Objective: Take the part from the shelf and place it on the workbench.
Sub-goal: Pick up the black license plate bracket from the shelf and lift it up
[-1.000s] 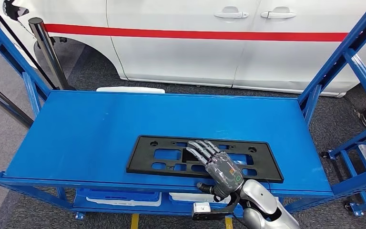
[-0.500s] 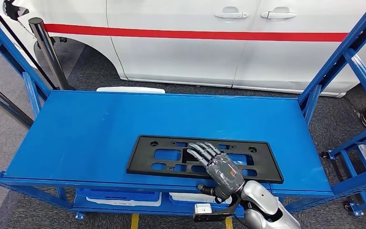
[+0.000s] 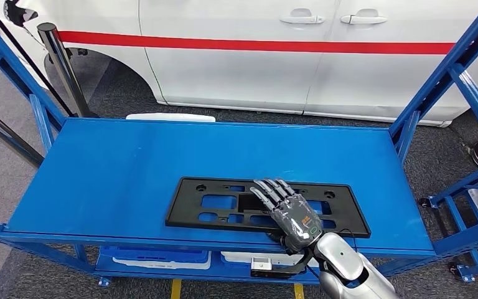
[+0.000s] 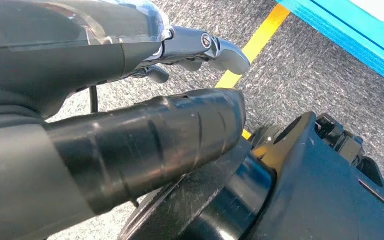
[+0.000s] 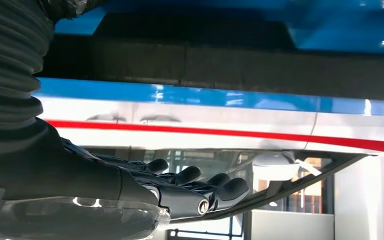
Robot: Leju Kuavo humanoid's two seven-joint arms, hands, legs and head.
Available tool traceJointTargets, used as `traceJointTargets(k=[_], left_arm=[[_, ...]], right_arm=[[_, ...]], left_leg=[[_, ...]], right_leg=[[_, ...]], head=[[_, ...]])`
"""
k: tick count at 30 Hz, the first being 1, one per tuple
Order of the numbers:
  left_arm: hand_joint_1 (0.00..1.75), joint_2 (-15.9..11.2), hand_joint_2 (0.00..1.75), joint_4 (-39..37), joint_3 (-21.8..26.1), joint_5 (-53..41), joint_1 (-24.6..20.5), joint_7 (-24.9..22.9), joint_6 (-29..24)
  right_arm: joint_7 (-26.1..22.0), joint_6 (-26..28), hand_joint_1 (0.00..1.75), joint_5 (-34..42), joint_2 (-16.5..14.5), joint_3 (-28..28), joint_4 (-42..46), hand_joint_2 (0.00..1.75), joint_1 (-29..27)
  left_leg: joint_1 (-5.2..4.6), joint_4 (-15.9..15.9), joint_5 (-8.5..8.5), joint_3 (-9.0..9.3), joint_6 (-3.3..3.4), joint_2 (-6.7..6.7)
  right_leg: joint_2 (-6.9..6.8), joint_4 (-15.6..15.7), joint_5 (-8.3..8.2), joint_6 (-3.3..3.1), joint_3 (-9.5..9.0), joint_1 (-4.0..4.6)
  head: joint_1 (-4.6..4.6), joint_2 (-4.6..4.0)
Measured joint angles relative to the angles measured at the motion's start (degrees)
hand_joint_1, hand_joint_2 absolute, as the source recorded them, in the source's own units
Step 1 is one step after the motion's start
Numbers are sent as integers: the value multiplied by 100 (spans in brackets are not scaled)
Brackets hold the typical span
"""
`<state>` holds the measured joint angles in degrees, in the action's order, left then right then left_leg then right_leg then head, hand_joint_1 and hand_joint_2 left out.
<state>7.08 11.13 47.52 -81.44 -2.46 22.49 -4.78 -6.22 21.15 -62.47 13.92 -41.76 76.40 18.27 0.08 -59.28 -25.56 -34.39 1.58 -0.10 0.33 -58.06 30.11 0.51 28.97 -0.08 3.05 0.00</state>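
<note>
Shelf [image 3: 118, 180] — blue, fills frame centre, white car [image 3: 286, 56] across the top. Black part [image 3: 224, 205] lies flat at lower centre near the front edge. Right hand [image 3: 289, 212] hovers above it, fingers extended — no grip. Left hand [image 4: 130, 75]: state unclear.

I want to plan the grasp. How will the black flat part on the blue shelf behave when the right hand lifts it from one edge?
The black part is thin, long and full of cut-outs, so it is probably light but may flex or droop. It lies flat on the smooth shelf, so it may slide under the right hand.
</note>
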Motion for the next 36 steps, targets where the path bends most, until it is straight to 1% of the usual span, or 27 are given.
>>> traceJointTargets(k=[4, 8, 13, 26, 32, 35, 36], left_arm=[[0, -2, 0, 0, 2, 0, 1, -3, -5], [0, -2, 0, 0, 4, 0, 1, -13, -23], [0, -2, 0, 0, 7, 0, 1, -39, -25], [0, -2, 0, 0, 14, 0, 1, -50, -42], [0, -4, 0, 0, 34, -1, 1, -52, -55], [0, -4, 0, 0, 39, -2, 1, -52, -56], [0, -4, 0, 0, 39, -2, 1, -52, -56]], right_arm=[[231, 115, 0, -291, 0, 28, -81, 175, 11], [356, 187, 0, -457, 0, 98, -151, 175, 7], [383, 271, 0, -513, 0, 185, -209, 175, -12], [387, 252, 0, -560, 0, 246, -240, 175, -27], [562, 189, 0, -790, 0, 283, -267, 175, -22], [572, 171, 0, -804, 0, 290, -274, 175, -20], [577, 171, 5, -810, 0, 292, -275, 175, -20]], left_leg=[[0, 0, 0, 0, 0, 0], [0, 0, 0, 0, 0, 0], [0, 0, 0, 0, 0, 0], [0, 0, 0, 0, 0, 0], [0, 0, 0, 2, 0, 0], [0, 0, 0, 4, 0, 0], [0, 0, 0, 4, 0, 0]], right_leg=[[0, 0, 0, 0, 1, 0], [0, 0, 0, 0, 3, 0], [0, 0, 0, 0, 4, 0], [0, 0, 0, 0, 3, 0], [0, 1, 0, 0, 3, 0], [0, 1, 0, 0, 2, 0], [0, 1, 0, 0, 2, 0]], head=[[1, 0], [1, 0], [0, 0], [1, 0], [1, 0], [1, 0], [1, 0]])
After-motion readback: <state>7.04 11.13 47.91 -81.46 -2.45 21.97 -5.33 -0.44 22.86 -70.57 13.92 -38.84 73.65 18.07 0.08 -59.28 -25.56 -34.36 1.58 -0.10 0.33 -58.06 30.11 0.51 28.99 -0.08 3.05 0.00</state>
